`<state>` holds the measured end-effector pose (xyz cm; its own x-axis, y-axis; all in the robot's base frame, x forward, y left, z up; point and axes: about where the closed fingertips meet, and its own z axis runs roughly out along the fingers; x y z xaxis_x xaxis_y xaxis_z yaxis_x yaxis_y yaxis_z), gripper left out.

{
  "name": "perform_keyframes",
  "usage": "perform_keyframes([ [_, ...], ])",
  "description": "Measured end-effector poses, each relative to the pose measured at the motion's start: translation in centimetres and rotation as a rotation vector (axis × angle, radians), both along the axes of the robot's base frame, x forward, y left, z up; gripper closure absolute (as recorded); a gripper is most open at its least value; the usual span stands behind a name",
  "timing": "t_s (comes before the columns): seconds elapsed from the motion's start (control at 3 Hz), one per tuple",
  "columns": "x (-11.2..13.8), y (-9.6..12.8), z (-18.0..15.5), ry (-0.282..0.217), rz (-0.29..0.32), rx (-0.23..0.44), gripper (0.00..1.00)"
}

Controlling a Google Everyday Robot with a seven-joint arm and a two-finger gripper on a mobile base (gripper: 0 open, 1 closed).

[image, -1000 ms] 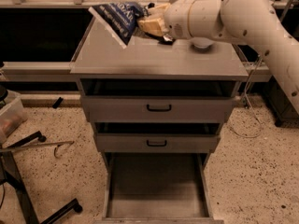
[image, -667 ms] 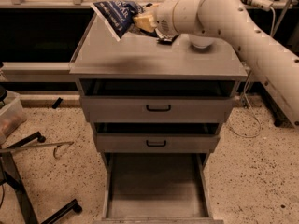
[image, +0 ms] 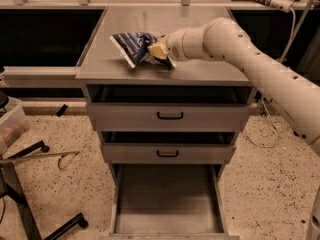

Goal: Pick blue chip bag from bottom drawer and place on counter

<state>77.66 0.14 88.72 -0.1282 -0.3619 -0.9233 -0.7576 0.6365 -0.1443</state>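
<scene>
Blue chip bag has come down from mid-air to touch the table toward its left edge — end effector still pinching the bag's right end — so, in my judgement, only release remains.

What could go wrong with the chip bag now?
1. The gripper holds the bag tilted low over the counter. If it lets go unevenly, the bag might slide toward the front edge.
2. The bottom drawer stands open below, so a bag that falls could land inside it.
3. A tight squeeze may crush the chips.
</scene>
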Motion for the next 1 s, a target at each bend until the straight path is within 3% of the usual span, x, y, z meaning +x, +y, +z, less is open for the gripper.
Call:
perform_keyframes([
  [0.33,-0.68,-0.18,-2.49,0.042,0.015,0.001,1.0],
  [1.0,-0.68,-0.17,-2.5,0.042,0.015,0.001,0.58],
])
